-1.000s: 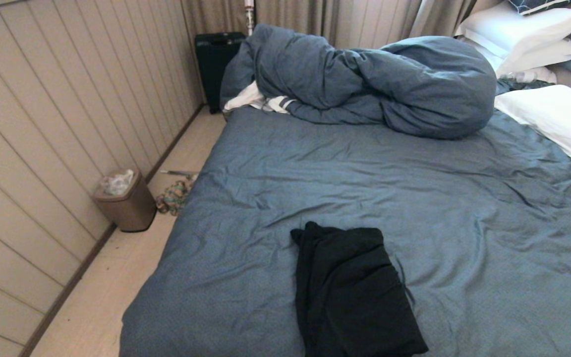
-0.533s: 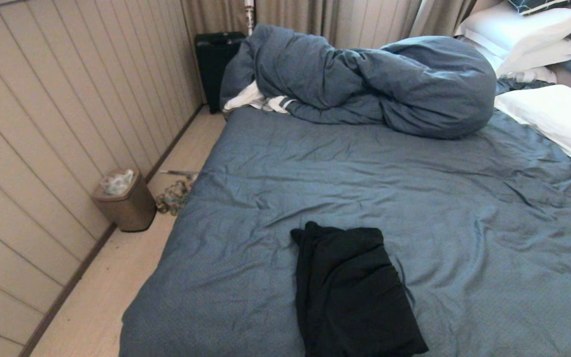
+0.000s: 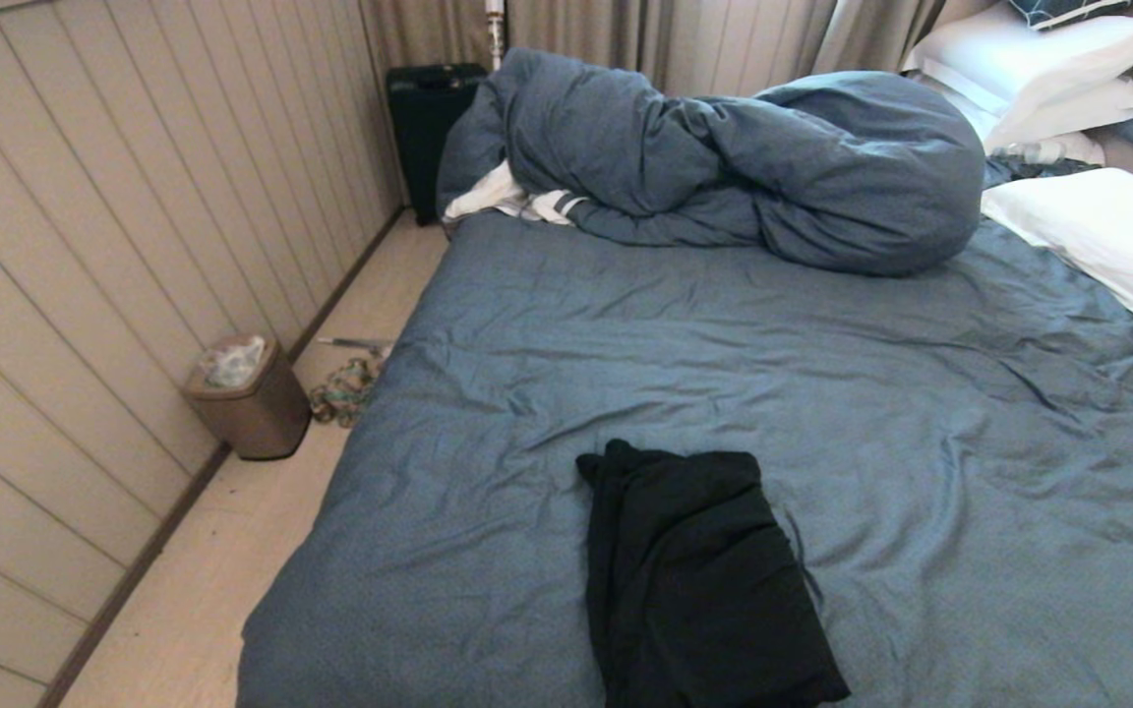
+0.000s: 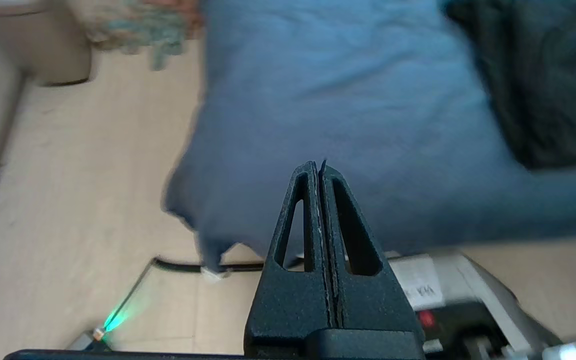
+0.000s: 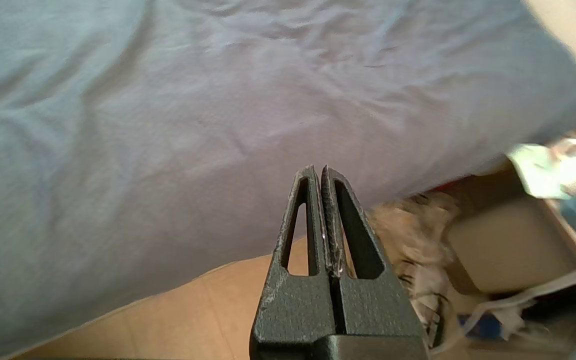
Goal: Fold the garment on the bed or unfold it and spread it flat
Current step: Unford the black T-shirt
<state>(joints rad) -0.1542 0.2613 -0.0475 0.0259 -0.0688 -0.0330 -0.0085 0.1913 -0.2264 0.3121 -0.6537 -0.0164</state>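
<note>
Black garment (image 3: 699,580) lies folded on the near part of the bed (image 3: 626,334), held by neither arm. Left gripper (image 4: 321,167), fingers pressed together and empty, hangs over the bed's corner, garment well apart. Right gripper (image 5: 319,172), likewise closed and empty, hangs above bare sheet.

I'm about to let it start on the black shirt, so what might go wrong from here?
1. The shirt lies folded in layers on the wrinkled bed sheet; a pinch may catch several layers, or the sheet too.
2. Both the left gripper and the right gripper are shut and empty, near the bed's edge; they must open before reaching.
3. The shirt sits near the bed's front edge, so a pull might drag it off.
</note>
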